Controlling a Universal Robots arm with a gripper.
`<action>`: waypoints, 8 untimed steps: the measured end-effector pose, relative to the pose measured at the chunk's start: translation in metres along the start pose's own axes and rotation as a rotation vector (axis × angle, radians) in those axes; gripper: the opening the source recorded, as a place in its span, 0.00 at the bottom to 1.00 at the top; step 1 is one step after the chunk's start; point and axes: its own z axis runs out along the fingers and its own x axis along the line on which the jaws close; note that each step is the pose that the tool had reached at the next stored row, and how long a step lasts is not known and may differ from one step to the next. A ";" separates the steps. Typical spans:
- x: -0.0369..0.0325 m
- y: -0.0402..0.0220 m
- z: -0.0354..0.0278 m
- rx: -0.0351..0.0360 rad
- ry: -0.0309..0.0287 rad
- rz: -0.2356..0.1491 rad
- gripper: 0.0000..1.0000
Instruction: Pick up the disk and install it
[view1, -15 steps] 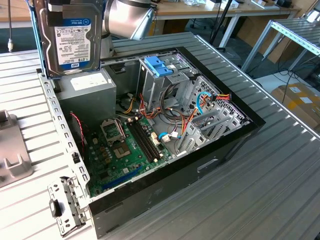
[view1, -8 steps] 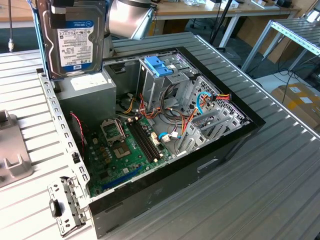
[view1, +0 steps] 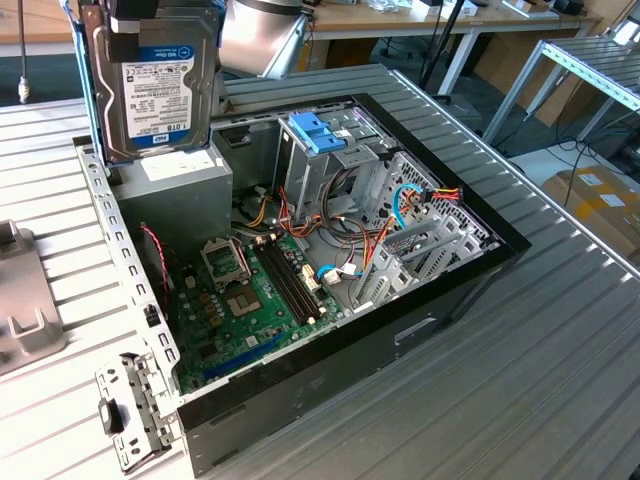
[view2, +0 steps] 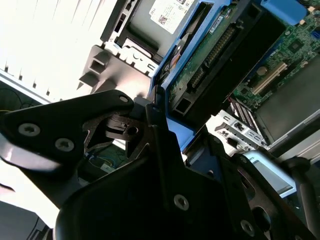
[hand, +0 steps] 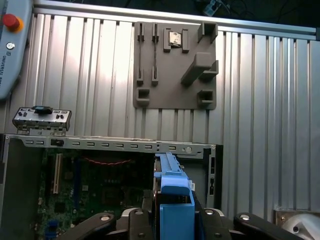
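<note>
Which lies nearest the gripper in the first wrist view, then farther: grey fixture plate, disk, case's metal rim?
1. disk, held in the gripper.
2. case's metal rim, beyond the disk.
3. grey fixture plate, on the table past the rim.

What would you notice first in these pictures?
The disk in its blue frame, gripped by the gripper, hangs above the open computer case at the exterior view's left. Inside the case, the green circuit board and coloured wires stand out.
</note>
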 end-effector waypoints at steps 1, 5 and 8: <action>0.0006 -0.0007 0.0000 -0.0003 0.0001 0.000 0.37; 0.0031 -0.0042 0.0000 -0.0013 0.0001 0.000 0.37; 0.0056 -0.0079 0.0000 -0.0024 0.0000 0.000 0.37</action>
